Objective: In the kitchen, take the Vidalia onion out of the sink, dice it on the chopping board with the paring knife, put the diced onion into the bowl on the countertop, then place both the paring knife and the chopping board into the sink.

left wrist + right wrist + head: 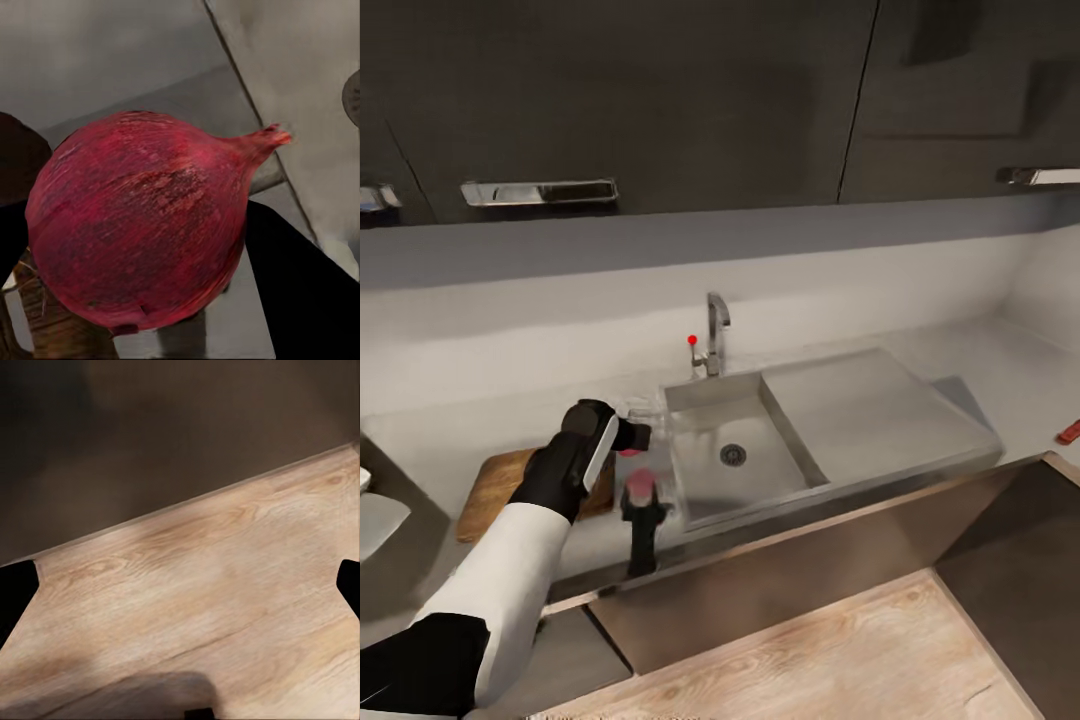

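My left gripper [632, 440] is shut on the onion [142, 225], a dark red bulb with a pointed tip, held over the countertop [440, 430] just left of the sink [710, 395]. Its black fingers [300, 285] press the bulb from both sides. The brown chopping board [490, 485] lies to the left, partly under my arm. The black shape with a pink top between board and sink is a mirrored image of my left gripper and the onion. A pale dish [378, 520], possibly the bowl, is cut off by the head view's left edge. My right gripper [180, 585] hangs open over the wooden floor.
The sink's basin has a round drain [733, 454], a flat drainboard [870, 410] to its right and a chrome tap [717, 330] with a red knob [692, 340] behind. Dark wall cabinets [660, 100] hang above. A small red thing [1068, 432] lies on the counter's far right.
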Controlling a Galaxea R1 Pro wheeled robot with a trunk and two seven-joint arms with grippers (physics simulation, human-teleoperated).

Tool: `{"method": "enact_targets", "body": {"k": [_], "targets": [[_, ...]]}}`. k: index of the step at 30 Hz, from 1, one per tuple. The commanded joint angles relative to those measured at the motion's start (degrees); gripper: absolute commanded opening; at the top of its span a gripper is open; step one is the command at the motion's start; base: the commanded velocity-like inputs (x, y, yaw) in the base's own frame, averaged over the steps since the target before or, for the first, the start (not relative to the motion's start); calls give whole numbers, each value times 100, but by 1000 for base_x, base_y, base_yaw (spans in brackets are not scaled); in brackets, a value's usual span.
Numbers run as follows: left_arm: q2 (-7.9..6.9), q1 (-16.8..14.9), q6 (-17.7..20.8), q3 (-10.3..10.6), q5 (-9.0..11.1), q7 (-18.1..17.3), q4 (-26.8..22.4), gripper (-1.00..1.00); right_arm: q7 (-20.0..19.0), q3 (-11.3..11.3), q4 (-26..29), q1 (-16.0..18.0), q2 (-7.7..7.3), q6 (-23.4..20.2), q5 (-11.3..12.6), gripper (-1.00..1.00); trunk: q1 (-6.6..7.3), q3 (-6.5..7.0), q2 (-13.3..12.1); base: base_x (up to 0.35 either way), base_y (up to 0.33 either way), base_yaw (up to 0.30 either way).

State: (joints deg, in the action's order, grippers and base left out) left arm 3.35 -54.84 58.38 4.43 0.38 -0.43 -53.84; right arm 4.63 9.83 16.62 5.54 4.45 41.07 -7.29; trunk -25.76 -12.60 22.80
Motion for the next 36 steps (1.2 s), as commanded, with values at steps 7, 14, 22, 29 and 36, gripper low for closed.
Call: {"method": "enact_targets", "body": {"k": [7,14,22,29,36], "targets": [[-1,-4,24,5,-3,-10,-12,-100,47,19,3,9,4,11,-62,100,-3,-11,11,-8,298,265],[-1,-3,23,5,-3,-10,-12,-100,47,19,4,0,4,8,-62,100,-3,-11,11,0,301,242],[46,-1,21,5,-3,-10,12,-100,39,19,6,1,4,11,-62,100,-3,-11,11,0,237,146],[96,6,20,11,-3,-10,71,-100,29,19,6,1,4,20,-64,100,-3,-11,11,0,19,8],[183,8,15,70,-3,-10,84,-100,29,19,7,3,-2,33,-70,100,-3,-11,11,0,1,0]]}}
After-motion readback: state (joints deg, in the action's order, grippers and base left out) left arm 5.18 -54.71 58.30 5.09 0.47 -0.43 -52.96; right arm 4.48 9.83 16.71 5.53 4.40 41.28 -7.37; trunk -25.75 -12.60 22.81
